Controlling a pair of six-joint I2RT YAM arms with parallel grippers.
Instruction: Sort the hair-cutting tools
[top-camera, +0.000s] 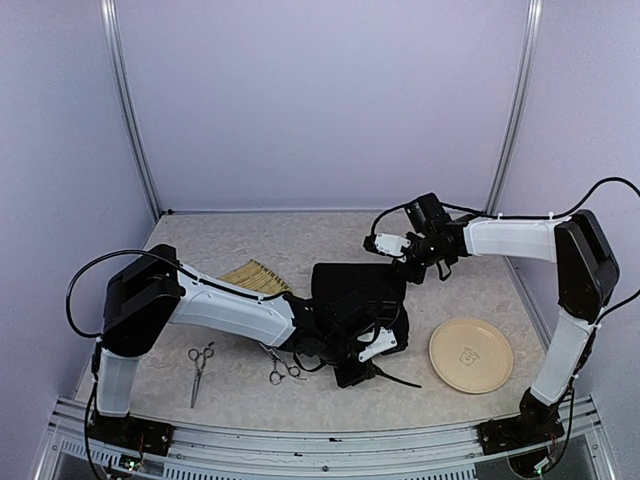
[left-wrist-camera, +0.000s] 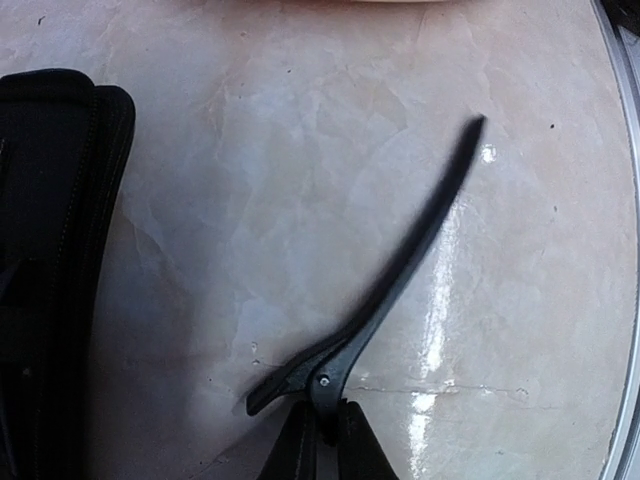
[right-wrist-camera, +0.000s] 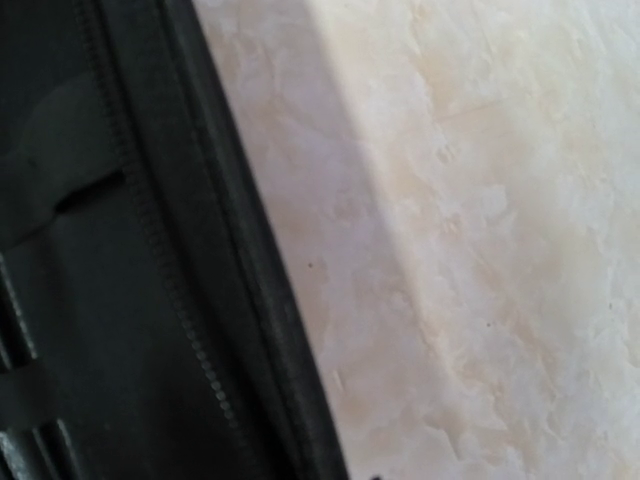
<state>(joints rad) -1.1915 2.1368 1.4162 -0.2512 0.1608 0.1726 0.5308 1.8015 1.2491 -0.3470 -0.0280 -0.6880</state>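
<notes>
My left gripper (left-wrist-camera: 322, 418) is shut on a thin black hair clip (left-wrist-camera: 400, 270) near its hinge. The clip's long tip points away over the table, right of the black zip case (left-wrist-camera: 45, 260). In the top view this gripper (top-camera: 365, 366) is at the case's near edge and the clip (top-camera: 400, 381) sticks out to the right. Two silver scissors lie on the table, one at the near left (top-camera: 200, 366) and one beside the left arm (top-camera: 283, 368). A second clip is not visible. My right gripper (top-camera: 400, 262) hovers over the case's far right corner, with its fingers out of the wrist view.
The black zip case (top-camera: 350, 295) lies open mid-table, and its zipped edge (right-wrist-camera: 150, 260) fills the left of the right wrist view. A woven bamboo tray (top-camera: 255, 277) sits behind the left arm. A beige plate (top-camera: 470, 355) is at the near right. The table's metal edge (left-wrist-camera: 628, 200) is close.
</notes>
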